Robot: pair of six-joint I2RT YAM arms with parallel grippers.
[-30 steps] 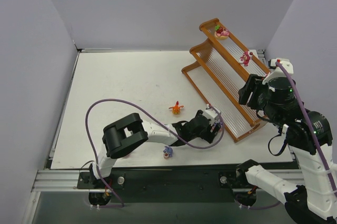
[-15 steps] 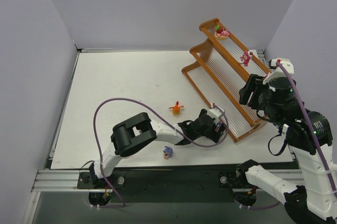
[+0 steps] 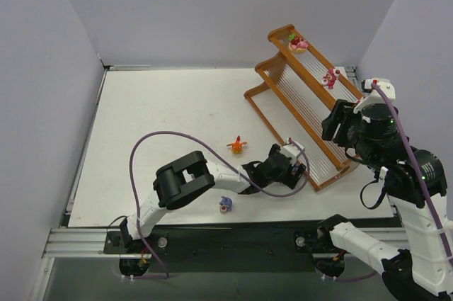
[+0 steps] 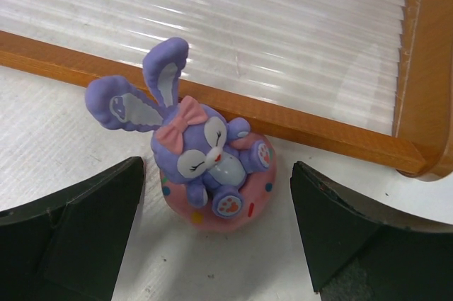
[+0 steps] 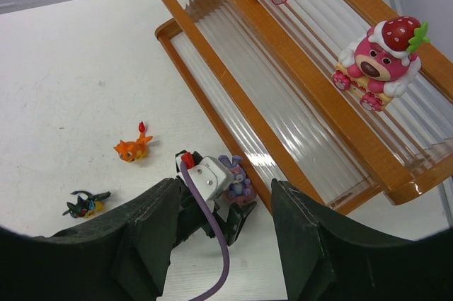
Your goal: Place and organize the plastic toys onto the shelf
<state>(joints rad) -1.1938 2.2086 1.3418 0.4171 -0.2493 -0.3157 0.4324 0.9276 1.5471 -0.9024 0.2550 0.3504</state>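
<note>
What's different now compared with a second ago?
The left arm stretched a little further right, toward the shelf; the left gripper now stands open around the purple bunny, which sits on the table beside the shelf's lowest rim. The orange toy, small purple toy, pink bears and right arm stayed put.

No lettering, label, brand or number can be read on the plastic toys [image 4: 205, 166] or the shelf [image 4: 311, 128]
</note>
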